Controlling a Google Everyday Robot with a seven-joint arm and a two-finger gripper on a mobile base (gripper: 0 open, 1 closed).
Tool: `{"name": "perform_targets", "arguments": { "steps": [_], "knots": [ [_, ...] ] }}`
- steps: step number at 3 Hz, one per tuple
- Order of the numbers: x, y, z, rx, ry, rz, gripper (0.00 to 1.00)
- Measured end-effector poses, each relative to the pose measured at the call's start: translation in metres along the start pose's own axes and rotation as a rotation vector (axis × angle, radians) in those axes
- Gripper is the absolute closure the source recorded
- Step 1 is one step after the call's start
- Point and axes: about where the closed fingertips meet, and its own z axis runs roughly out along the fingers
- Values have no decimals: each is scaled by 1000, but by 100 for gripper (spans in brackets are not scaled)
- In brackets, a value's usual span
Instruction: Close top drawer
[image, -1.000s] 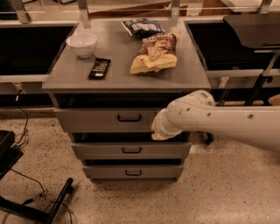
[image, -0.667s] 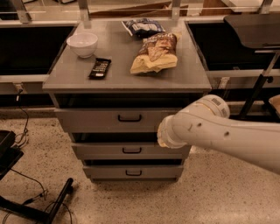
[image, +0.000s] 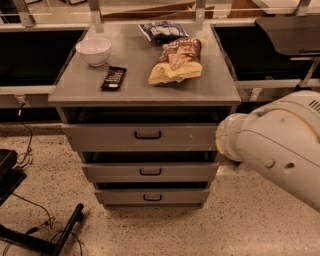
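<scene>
Top drawer (image: 145, 137) headed the grey cabinet (image: 145, 90), the biggest thing in view. Its tall front stood out from the carcass, with a dark slot open between its upper edge and the cabinet's top, so it was not yet closed.

Next in bulk, the robot's pale arm (image: 280, 150) came in from the right. Its rounded end (image: 227, 137) sat just beside the right end of that front, and I could not tell whether it touched. The gripper did not show as a separate part. It lay somewhere at or behind that rounded end, by the drawer's right corner, and whether it was spread or pressed together could not be told.

Below were the middle drawer (image: 150, 171) and the bottom drawer (image: 152, 196), both shallower, each with a dark gap above it.

On the cabinet top lay a yellow snack bag (image: 176, 62), with a dark blue bag (image: 162, 31) behind it. To the left stood a white bowl (image: 94, 50), and near it lay a small flat black object (image: 114, 78). Smallest was the black bar handle (image: 147, 134), centred on the top front.

By my judgement, the push was the step in hand. It would go best with contact moved inward from the corner toward the handle. Pressing at one end could skew the drawer on its slides. A flat, level, steady push straight back would serve until the slot closed. The arm should stay below the top's edge and above the middle front.
</scene>
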Motion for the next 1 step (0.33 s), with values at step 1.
{"name": "perform_targets", "arguments": {
  "steps": [1],
  "knots": [
    [6, -8, -4, 26, 21, 70, 84]
  ]
}}
